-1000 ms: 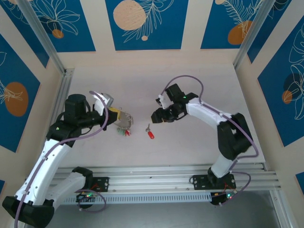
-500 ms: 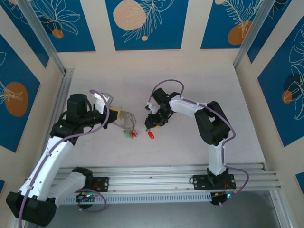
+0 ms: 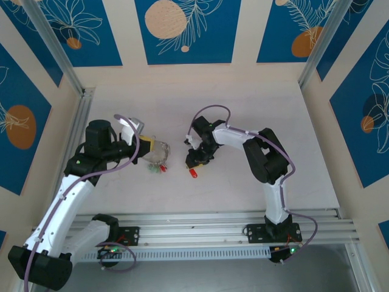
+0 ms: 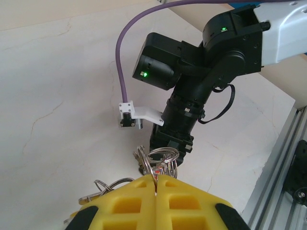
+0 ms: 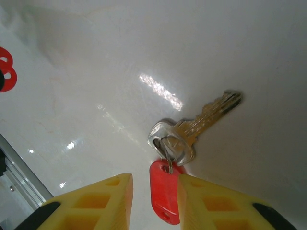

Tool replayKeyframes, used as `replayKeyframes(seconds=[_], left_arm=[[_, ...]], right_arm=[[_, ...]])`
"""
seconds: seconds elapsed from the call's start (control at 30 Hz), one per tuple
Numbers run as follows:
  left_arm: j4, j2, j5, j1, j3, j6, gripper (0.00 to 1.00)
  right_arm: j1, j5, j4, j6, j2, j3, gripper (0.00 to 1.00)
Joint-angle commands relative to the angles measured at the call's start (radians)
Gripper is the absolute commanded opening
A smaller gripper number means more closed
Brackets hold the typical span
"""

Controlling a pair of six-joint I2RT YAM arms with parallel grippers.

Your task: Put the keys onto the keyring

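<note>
From above, the left end effector [image 3: 148, 146] hangs over the bench [image 3: 261, 103] with the keyring [image 3: 160, 151] at its tip and a few keys [image 3: 159, 168] with red and green heads dangling under it. Just to the right, apart from that bunch, the loose key [image 3: 193, 171] lies flat on the bench with the right end effector [image 3: 194, 159] down over it. The two arms are near each other, so a sideways slip of either could knock the ring. In the left wrist view the yellow fingers [image 4: 182, 201] are pressed together on the keyring's thin wire, which stands up between them. That is a narrow, round thing to pinch, and I judge it could swivel or slide if a key is pushed against it. In the right wrist view the fingers [image 5: 108, 203] stand apart, one on either side of the key's red tag [image 5: 163, 194], with a clear gap only on the left and nothing held. The tag joins the silvery key through a small split ring [image 5: 166, 149], so a grip on the tag alone would likely leave the key free to swing and hard to aim. The tag also lies low on a glossy bench, and pads meeting too high may squirt it out sideways.
</note>
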Motion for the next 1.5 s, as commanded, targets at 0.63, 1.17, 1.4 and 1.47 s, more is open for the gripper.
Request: replayKeyframes(seconds=[0.63,1.17,1.4,1.47], left_arm=[[0.056,-0.015,0.046,0.015,-0.003,-0.004,0.0],[0.049,-0.015,0.04,0.015,0.003,0.007,0.0],[0.053,-0.032,0.034,0.014,0.023,0.021,0.0],[0.052,-0.042,0.033,0.012,0.033,0.026,0.0]], right_arm=[[0.013,-0.013,-0.005,-0.014,0.042,0.04,0.24],[0.023,-0.055,0.078,-0.04,-0.095,-0.054,0.0],[0.078,-0.118,0.168,-0.1,-0.464,-0.22,0.0],[0.086,-0.16,0.182,-0.096,-0.569,-0.252,0.0]])
